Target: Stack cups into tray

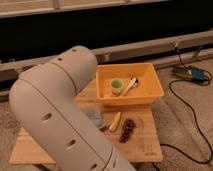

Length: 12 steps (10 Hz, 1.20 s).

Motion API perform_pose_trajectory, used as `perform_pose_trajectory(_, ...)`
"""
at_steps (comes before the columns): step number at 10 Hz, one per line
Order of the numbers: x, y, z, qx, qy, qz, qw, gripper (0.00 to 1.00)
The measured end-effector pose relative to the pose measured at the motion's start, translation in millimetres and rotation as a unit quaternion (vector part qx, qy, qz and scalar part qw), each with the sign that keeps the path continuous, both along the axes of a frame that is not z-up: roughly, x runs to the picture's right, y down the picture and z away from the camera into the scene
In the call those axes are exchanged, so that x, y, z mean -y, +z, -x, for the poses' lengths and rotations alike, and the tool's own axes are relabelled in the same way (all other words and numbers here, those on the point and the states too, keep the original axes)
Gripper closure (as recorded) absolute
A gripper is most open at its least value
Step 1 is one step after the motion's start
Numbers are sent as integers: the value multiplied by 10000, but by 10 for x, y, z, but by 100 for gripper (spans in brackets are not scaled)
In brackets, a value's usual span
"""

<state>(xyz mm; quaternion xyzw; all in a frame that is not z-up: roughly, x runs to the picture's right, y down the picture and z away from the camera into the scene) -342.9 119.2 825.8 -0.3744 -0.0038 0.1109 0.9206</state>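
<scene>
The orange-yellow tray [150, 92] stands on the far side of a wooden board. A light green cup [116, 86] stands upright inside it, left of centre, next to a white utensil [131, 86]. The dark grey metal cup is hidden or out of view. My large white arm [55, 110] fills the left and lower middle of the view. My gripper is not in view; it lies beyond or under the arm.
On the wooden board [145, 147], in front of the tray, lie a grey-blue bowl-like thing [93, 115], a pale yellow banana-like piece [115, 121] and a dark grape bunch [127, 130]. A black cable [187, 112] and a blue device [194, 75] lie on the floor at right.
</scene>
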Motion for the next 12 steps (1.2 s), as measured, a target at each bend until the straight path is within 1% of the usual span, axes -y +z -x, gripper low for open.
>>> perform_pose_trajectory(2,13,-22,-25,-38,-6,-20,10000,86)
perform_pose_trajectory(3,16,-41,-41,-53,-2,-20,10000,87)
perform_pose_trajectory(5,12,-112,-90,-93,5,-19,10000,87)
perform_pose_trajectory(8,65,-262,-261,-186,90,-52,9998,87)
perform_pose_trajectory(10,198,-446,-507,-250,188,-158,9994,87)
perform_pose_trajectory(12,388,-620,-877,-359,333,-291,9984,87)
